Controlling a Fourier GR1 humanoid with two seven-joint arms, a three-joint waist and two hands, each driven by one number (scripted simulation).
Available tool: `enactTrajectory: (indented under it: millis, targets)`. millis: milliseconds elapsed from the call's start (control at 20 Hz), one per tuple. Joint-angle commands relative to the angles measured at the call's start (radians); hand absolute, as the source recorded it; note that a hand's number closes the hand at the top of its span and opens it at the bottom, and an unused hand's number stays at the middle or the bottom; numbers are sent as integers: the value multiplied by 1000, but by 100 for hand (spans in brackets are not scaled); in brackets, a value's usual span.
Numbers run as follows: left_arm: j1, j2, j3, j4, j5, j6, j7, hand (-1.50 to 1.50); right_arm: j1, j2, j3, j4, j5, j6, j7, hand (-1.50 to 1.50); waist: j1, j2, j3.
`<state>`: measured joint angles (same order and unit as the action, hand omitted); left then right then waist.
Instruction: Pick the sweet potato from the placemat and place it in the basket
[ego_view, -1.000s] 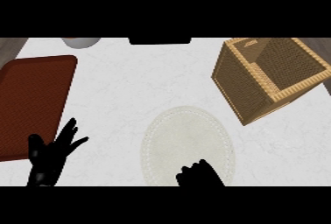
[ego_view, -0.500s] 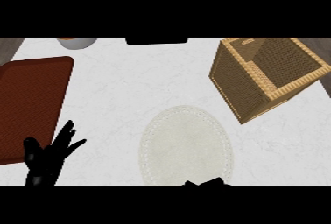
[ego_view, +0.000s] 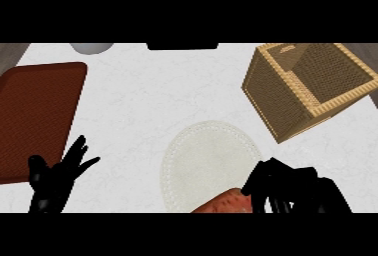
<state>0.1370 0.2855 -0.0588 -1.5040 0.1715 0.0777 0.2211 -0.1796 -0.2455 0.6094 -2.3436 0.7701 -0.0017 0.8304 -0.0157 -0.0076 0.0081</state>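
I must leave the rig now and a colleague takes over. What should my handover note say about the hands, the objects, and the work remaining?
Left hand: open, fingers up, resting near the lower left edge, holding nothing.
Right hand: at the lower right, fingers curled down around the sweet potato, gripping it.
Sweet potato: held over the lower edge of the pale round placemat, only partly in view.
Basket: upper right on the counter; nothing shows inside it.
Done: right hand has grasped and lifted the sweet potato.
Left: carry to the basket, release inside.
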Motion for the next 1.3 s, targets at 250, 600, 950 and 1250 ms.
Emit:
enactTrajectory:
  millis: [250, 600, 950, 1250]
  targets:
    - [-4, -1, -14, 73, -21, 2, 68, 0, -253, 45, -380, -115, -245, 197, 183, 150, 7, 9, -9]
    - [8, -13, -13, 101, -18, -19, 17, 0, -457, -57, -732, 148, -512, 300, 137, 150, 13, 12, -9]
    - [0, -13, -15, 84, -33, -26, 37, 0, -503, -162, -797, 409, -528, 336, -48, 150, 22, 11, -8]
    - [-2, -32, -18, 129, -45, -33, 13, 0, -534, -123, -802, 617, -492, 267, -171, 150, 29, 14, -9]
